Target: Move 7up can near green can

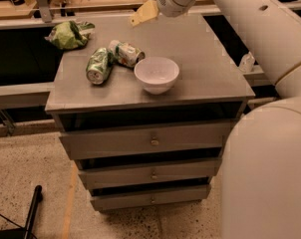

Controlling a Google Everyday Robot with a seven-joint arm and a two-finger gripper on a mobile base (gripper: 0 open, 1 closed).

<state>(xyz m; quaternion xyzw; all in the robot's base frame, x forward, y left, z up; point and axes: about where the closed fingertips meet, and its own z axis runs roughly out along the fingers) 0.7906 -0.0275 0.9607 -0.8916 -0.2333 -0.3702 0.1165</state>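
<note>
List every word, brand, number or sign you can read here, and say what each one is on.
No text can be read here.
7up can: green and red marks, too blurred to read.
green can: pale patterning, no legible wording.
green bag: print too blurred to read.
The end effector, above the far edge of the cabinet: no marking visible.

I see the grey cabinet top (pixel 205 78) carrying a white bowl (pixel 156 73), upright. Just left of the bowl the 7up can (pixel 125 53) lies on its side, with the green can (pixel 99 66) lying just beside it, further left. A wrinkled green bag (pixel 68 35) sits behind and left of the bowl. The gripper (pixel 140 15) hovers over the cabinet top's far edge, behind the bowl.
</note>
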